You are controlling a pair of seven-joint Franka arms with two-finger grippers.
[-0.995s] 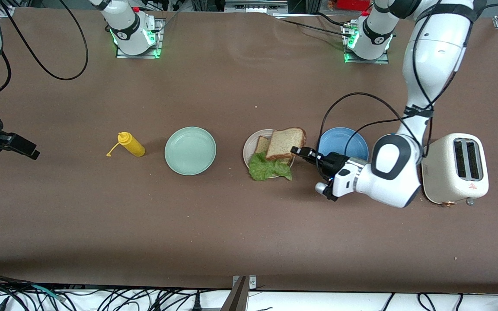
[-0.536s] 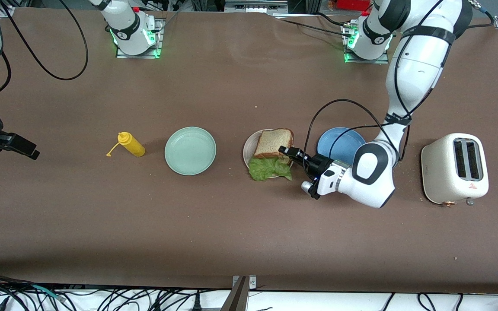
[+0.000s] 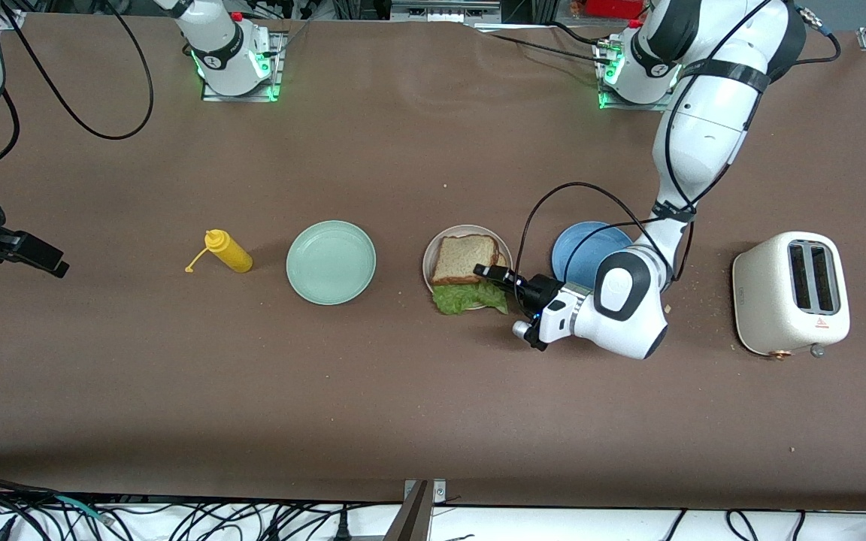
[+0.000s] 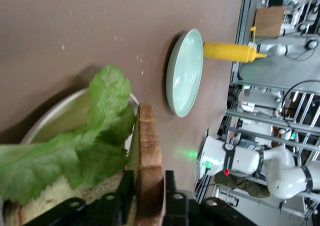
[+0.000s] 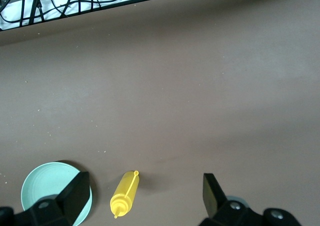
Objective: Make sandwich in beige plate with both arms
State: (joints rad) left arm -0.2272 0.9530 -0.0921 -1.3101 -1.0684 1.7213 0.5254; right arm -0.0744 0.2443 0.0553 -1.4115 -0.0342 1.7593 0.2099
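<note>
**Trainee:** What has changed over the last second?

**Operator:** I have brought the left gripper (image 3: 487, 270) in from the toaster end toward the round pale beige plate (image 3: 428, 263). The tan toasted top bread slice with its dark brown crust (image 3: 465, 258), which sat tilted and half off the plate a second ago, now lies nearly level over the crinkled green lettuce leaf (image 3: 467, 296) and the lower bread slice (image 4: 60, 196). I judge the sandwich all but assembled; only the release is left.

**Trainee:** And the arm's pose?

**Operator:** The left arm reaches from its base at the counter's back edge, forearm low, wrist turned sideways. Its jaws pinch the top slice by the crust edge, as the left wrist view shows. The lettuce overhangs the plate rim toward the counter's front edge.

**Trainee:** The other arm?

**Operator:** The right gripper (image 5: 145, 201) waits, jaws spread, above the counter's right-arm end, overlooking the yellow squeeze bottle (image 3: 228, 252) and round mint-green plate (image 3: 331, 262).
</note>
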